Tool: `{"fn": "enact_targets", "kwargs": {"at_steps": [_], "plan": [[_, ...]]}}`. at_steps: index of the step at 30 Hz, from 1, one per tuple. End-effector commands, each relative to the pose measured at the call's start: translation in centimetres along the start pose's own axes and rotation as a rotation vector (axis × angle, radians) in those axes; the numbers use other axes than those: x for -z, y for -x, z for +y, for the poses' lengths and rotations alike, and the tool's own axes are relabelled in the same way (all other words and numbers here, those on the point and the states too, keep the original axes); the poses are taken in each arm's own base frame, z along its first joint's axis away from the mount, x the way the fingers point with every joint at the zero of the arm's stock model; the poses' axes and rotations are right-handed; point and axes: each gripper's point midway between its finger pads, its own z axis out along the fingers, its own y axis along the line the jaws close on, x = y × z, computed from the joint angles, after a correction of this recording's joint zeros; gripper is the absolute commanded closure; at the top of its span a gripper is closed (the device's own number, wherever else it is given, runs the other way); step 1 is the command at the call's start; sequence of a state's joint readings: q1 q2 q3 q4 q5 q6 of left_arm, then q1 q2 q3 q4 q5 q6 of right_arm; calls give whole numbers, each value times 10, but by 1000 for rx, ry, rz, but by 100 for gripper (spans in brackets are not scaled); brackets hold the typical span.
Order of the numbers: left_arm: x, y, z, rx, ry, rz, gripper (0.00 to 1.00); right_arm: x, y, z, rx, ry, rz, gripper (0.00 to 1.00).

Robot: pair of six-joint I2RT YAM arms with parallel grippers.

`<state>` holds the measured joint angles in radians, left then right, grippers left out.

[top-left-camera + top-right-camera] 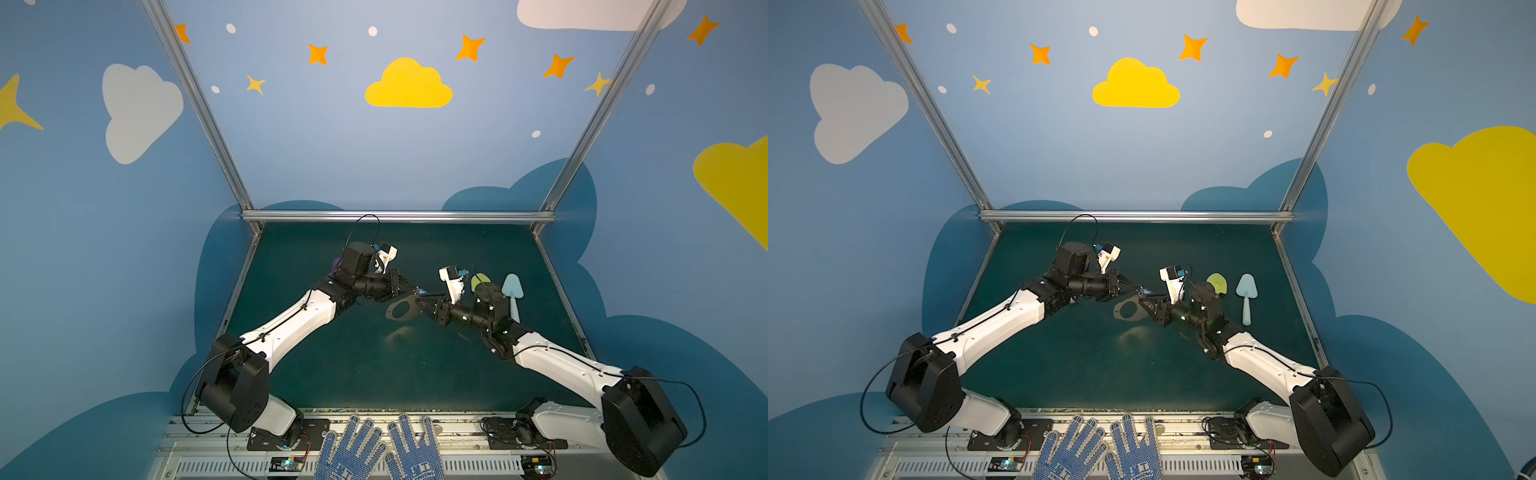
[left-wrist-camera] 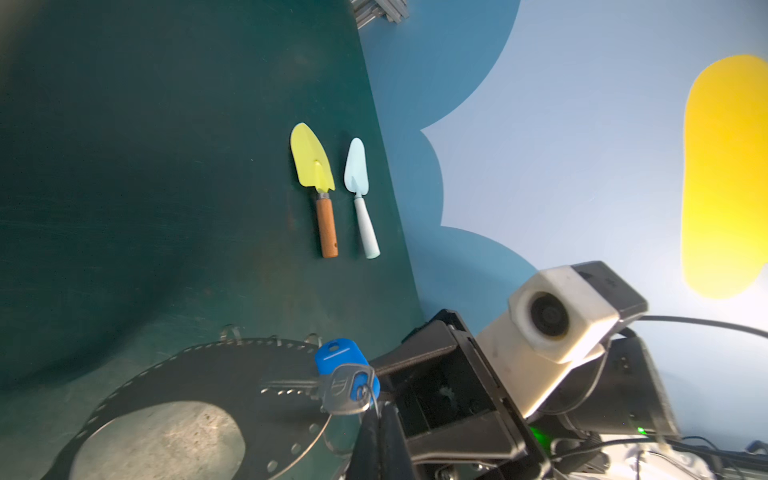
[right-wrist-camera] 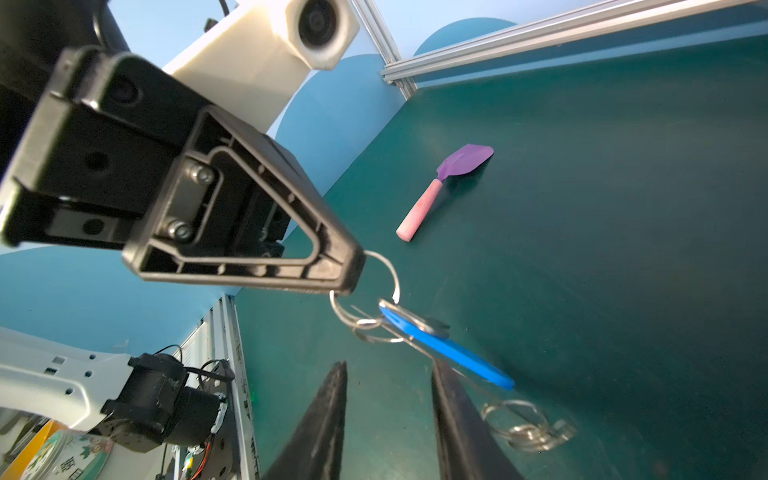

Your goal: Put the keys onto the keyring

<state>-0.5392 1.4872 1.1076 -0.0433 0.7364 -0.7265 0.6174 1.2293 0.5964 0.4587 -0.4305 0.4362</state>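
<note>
Two robot arms meet in mid-air over the middle of a green table (image 1: pixel 374 374), with keys between them.
The left gripper (image 1: pixel 417 289) is clamped on a wire ring (image 3: pixel 384 270); the keys (image 2: pixel 345 380) hang from it, over the rim of the keyring (image 2: pixel 208 374). The right gripper (image 3: pixel 388 365) has its fingers apart at that rim. Yellow shovel (image 2: pixel 311 162), pale blue shovel (image 2: pixel 356 170) and purple shovel (image 3: pixel 461 160) lie towards the side edges; the near half is bare.

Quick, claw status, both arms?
Left claw: closed, the keys dangling from its tip.
Right claw: open, nothing seen in it.
</note>
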Motion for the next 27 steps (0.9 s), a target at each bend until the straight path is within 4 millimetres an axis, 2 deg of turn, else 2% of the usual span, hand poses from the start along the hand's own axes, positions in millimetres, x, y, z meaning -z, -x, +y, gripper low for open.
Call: {"fn": "enact_targets", "kwargs": {"at_steps": [1,6,8,10,12,14,16,20,27], "plan": [[-1,-1,-10,14,-64,26,96,-2,13,0,29,-16,-45,63],[-2,-3,-7,48,-54,58,96,4,18,-19,28,-145,-69,63],[-3,-4,-2,81,-40,71,96,7,19,-20,40,-165,-71,63],[-4,-2,3,123,-33,82,96,9,19,-17,51,-160,-71,66],[-6,0,11,169,-16,84,96,12,20,-11,82,-139,-72,76],[-6,1,15,203,-8,84,96,15,20,-8,107,-140,-67,79],[-7,3,21,235,7,83,96,16,19,-3,145,-131,-60,78],[-8,4,22,271,11,90,96,12,14,10,256,-105,-35,69],[-8,5,21,281,10,90,96,4,11,13,421,-157,-68,66]]}}
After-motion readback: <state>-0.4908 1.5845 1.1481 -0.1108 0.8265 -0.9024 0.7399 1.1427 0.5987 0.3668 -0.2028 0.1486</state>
